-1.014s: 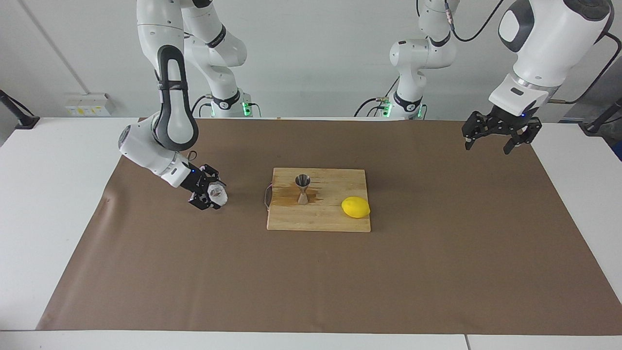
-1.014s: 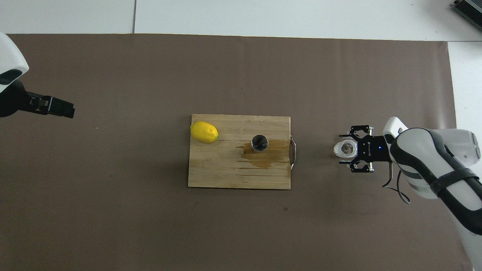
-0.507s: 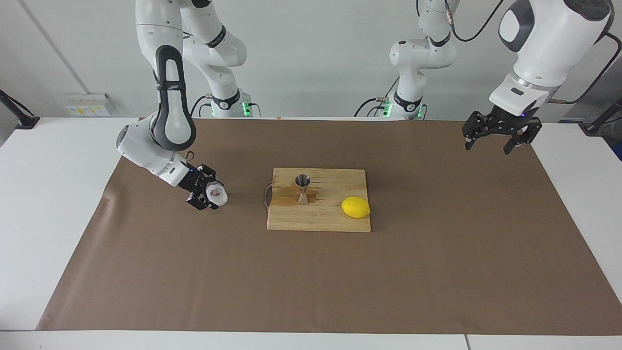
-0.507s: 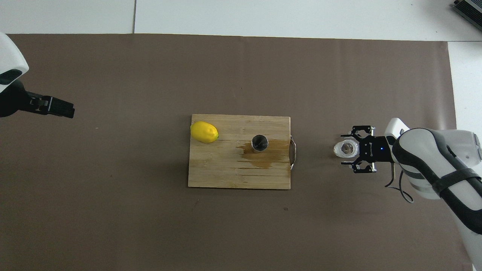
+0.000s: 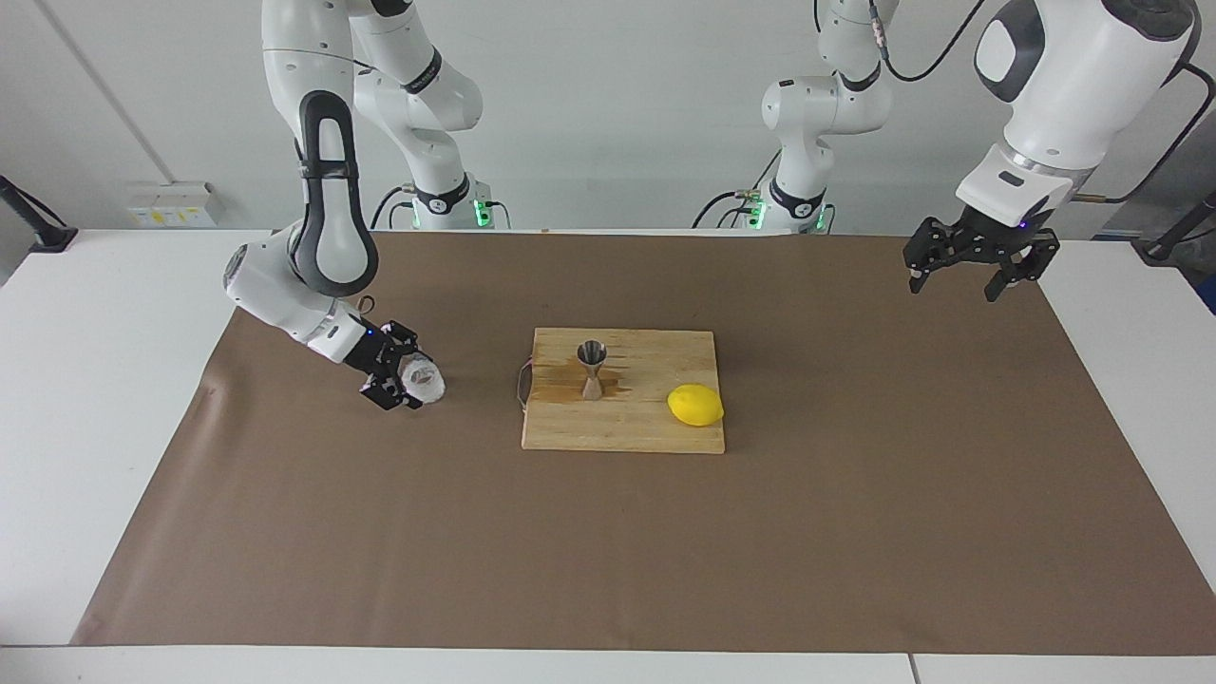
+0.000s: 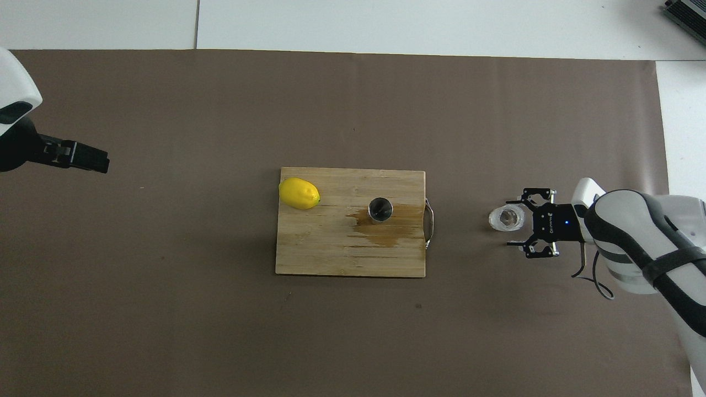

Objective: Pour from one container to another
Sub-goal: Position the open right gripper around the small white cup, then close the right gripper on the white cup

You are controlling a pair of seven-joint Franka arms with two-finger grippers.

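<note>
The right hand (image 6: 514, 222) sat low over the brown paper (image 5: 608, 551) toward its own arm's end of the bench (image 5: 104, 313), its fingers spread apart. The clear cup (image 6: 506, 218) stood upright on the paper just past the fingertips, with no grip on it. From that hand, toward the middle of the bench, lay the wooden board (image 5: 646, 432), carrying the steel jigger (image 5: 592, 370) upright in a wet stain (image 6: 386, 234) and a lemon (image 5: 695, 406). The left hand (image 5: 957, 277) waited in the air over the paper's other end, fingers apart and empty.
</note>
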